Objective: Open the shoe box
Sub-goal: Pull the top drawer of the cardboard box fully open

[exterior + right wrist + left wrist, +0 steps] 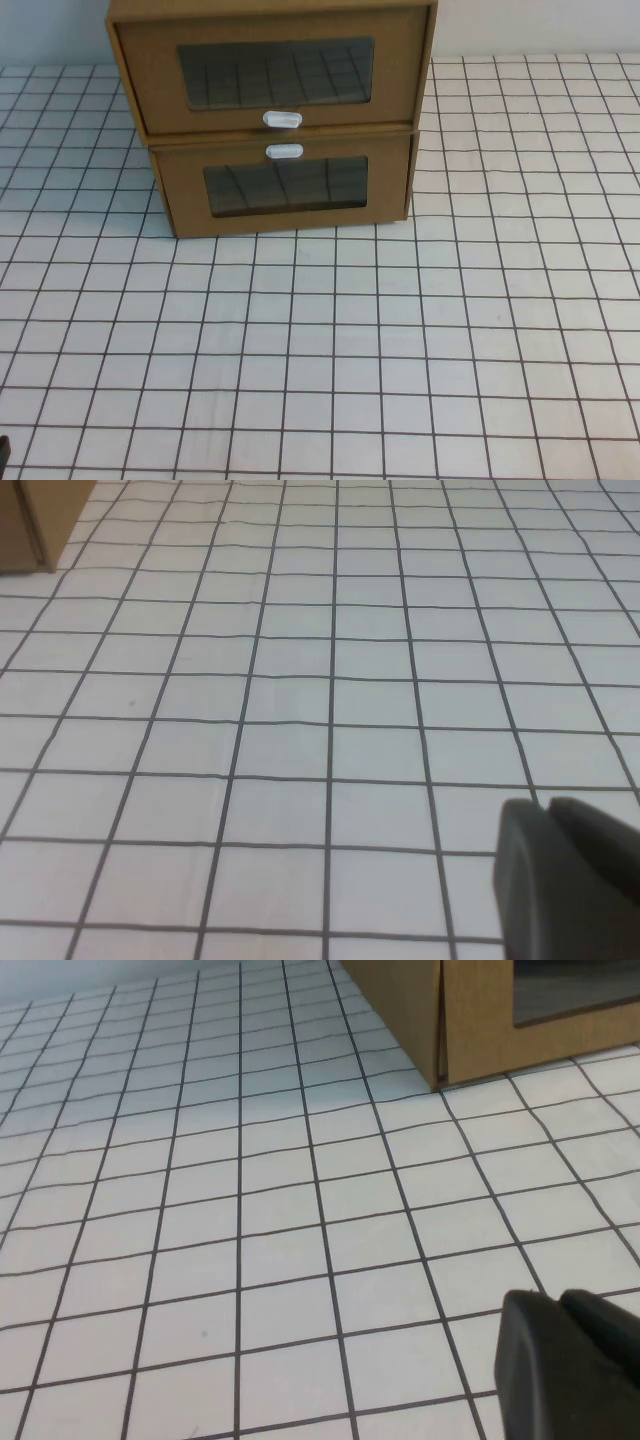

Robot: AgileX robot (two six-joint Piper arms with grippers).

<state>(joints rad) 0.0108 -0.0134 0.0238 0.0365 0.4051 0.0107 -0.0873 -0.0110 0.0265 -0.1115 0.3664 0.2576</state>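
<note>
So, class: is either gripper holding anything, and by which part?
Nothing is held: the left gripper and right gripper hover shut over the table, well short of the box.

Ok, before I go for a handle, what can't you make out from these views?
Contents: in the high view the dark windows of the upper box and lower box show only faint grid lines.
Upper box's top: cut by the high view's top edge.
Tips only of left tool, right tool: shut, over the table short of the boxes, cut by each wrist view's edge.
</note>
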